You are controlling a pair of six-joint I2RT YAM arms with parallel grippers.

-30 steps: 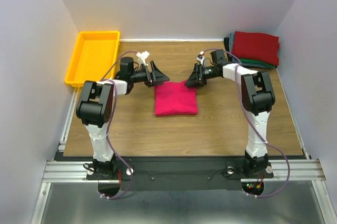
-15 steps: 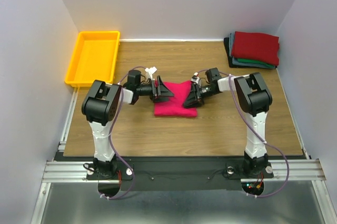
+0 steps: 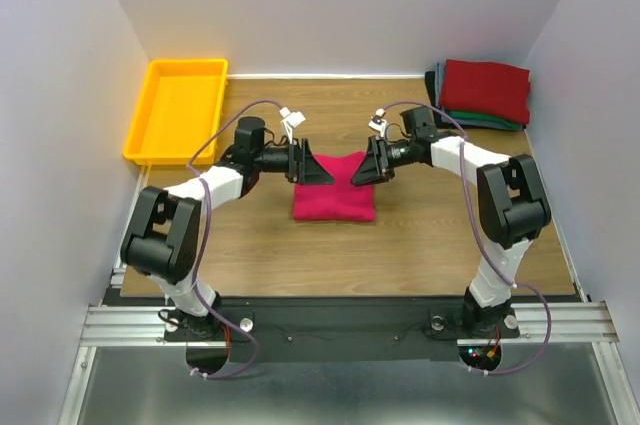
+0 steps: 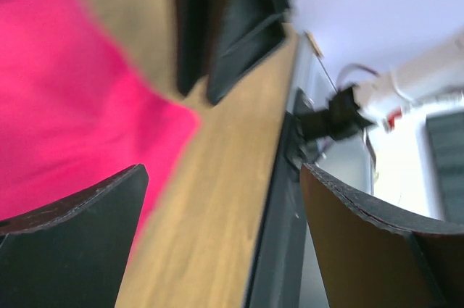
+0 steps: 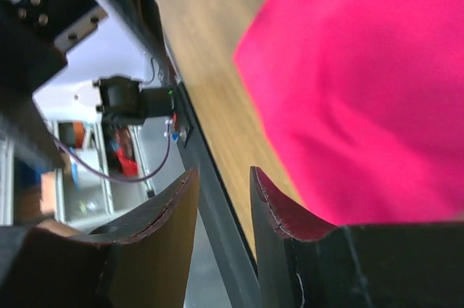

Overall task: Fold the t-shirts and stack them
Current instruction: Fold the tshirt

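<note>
From above: a crimson t-shirt (image 3: 334, 188) folded into a near-square pad, flat on the wooden table (image 3: 400, 245), about midway between the two arms. Near edge straight, far edge partly hidden behind both grippers. At the far left corner the left gripper (image 3: 312, 164), spread wide; at the far right corner the right gripper (image 3: 367, 165), parted only narrowly. Cannot tell from here whether either touches cloth. Wood showing on every side of the pad, most of it to the left and right. In the far right corner a stack of folded shirts (image 3: 482, 93), dark red on top, teal and dark layers below. At the far left a yellow tray (image 3: 176, 110), well apart from the pad. Against half a second back: both grippers shifted a little farther from the bases, both arms raised higher, pad in the same spot.

Left wrist: crimson cloth filling the left side, blurred, one corner jutting onto wood. Fingers (image 4: 87, 206) far apart, only wood and the table's edge between them.

Right wrist: crimson cloth filling the upper right, smooth with soft creases, one corner pointing left over wood. Fingers (image 5: 279, 214) close together with a slim gap, nothing gripped.
</note>
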